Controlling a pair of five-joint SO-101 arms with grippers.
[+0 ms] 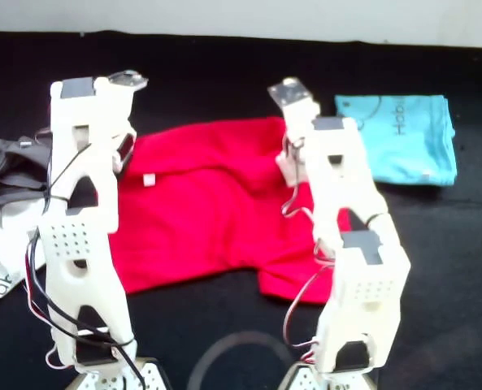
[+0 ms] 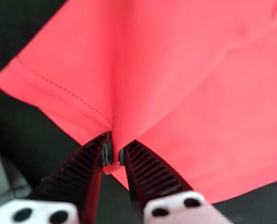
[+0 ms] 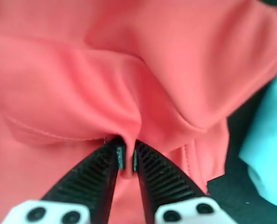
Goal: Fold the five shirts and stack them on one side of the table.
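1. Desk. Black surface that carries all the garments.

2. Red shirt. Lies spread across the middle of the desk, between the two arms.
- Handling: judged light, soft and limp. It will sag and crease wherever it is not supported, and it probably drags on the dark surface more than it slides.
- Hold: best taken at a hem or corner, one point on each side, so that a lifted edge stays taut between the two grips.
- Look: plain bright red, wrinkled, far edge bunched. A small pale tag shows near its upper left. A stitched hem line runs close to each grip.

3. Blue shirt. Turquoise with dark print, already a neat folded rectangle. Sits at the far right of the desk, just beside the red shirt but apart from it.

4. White shirt. Loose and unfolded at the left edge of the desk, with some dark print on it.

5. Dark garment. Grey-black and crumpled, lying just behind the white shirt.

6. Left gripper. Ribbed black jaws pinched together on the red shirt's left hemmed edge, with cloth caught between the tips.

7. Right gripper. Jaws clamped on a gathered fold of the red shirt at its right side, near the blue shirt.
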